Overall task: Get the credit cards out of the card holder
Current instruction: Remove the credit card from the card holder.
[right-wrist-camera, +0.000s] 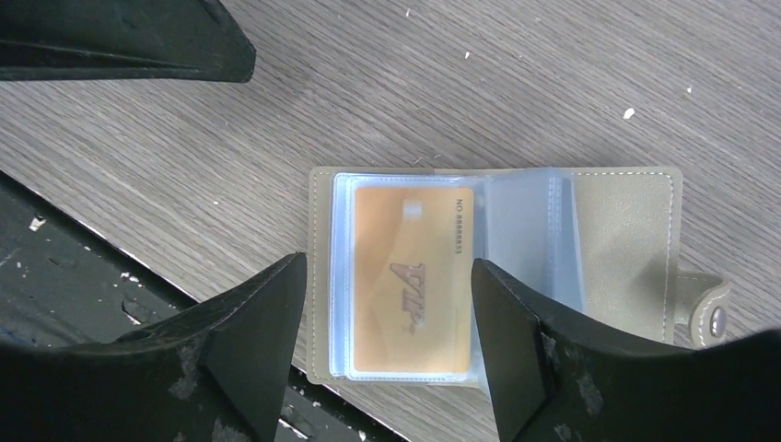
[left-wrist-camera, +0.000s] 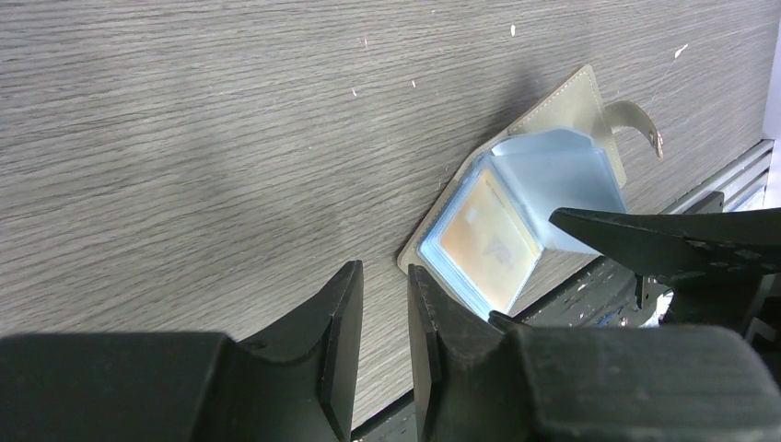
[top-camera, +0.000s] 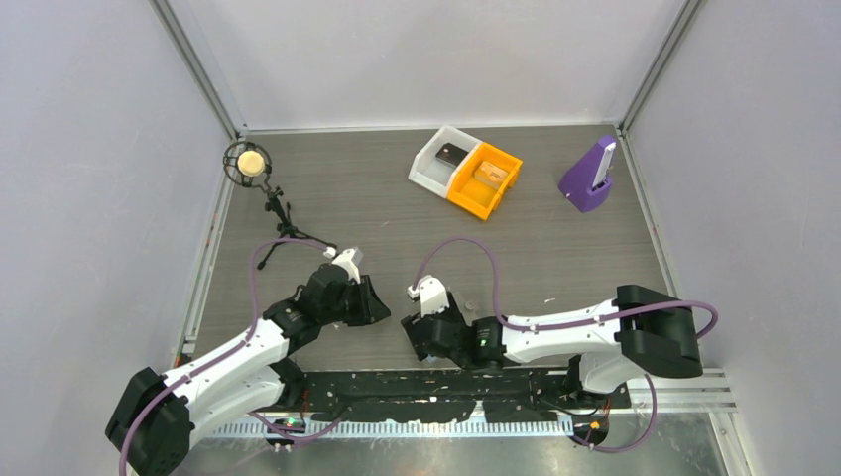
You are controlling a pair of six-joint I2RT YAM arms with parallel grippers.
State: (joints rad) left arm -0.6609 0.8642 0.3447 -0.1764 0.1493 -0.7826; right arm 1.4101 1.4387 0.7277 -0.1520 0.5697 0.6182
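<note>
The card holder (right-wrist-camera: 626, 230) lies open on the table near its front edge, grey-brown outside with a snap tab (right-wrist-camera: 709, 308) on its right. A gold VIP card (right-wrist-camera: 414, 276) sits in the left light blue sleeve; more blue sleeves (right-wrist-camera: 525, 230) stand half-turned. My right gripper (right-wrist-camera: 387, 262) is open just above the holder, one jaw on each side of the gold card's sleeve. The left wrist view shows the holder (left-wrist-camera: 562, 101) and the card (left-wrist-camera: 483, 241). My left gripper (left-wrist-camera: 385, 276) is empty, its jaws a narrow gap apart, left of the holder. In the top view my right gripper hides most of the holder.
A white bin (top-camera: 441, 159) and an orange bin (top-camera: 486, 178) stand at the back, with a purple stand (top-camera: 590, 177) to their right. A microphone on a small tripod (top-camera: 248, 164) stands at the back left. A black strip (top-camera: 397, 387) runs along the table's front edge.
</note>
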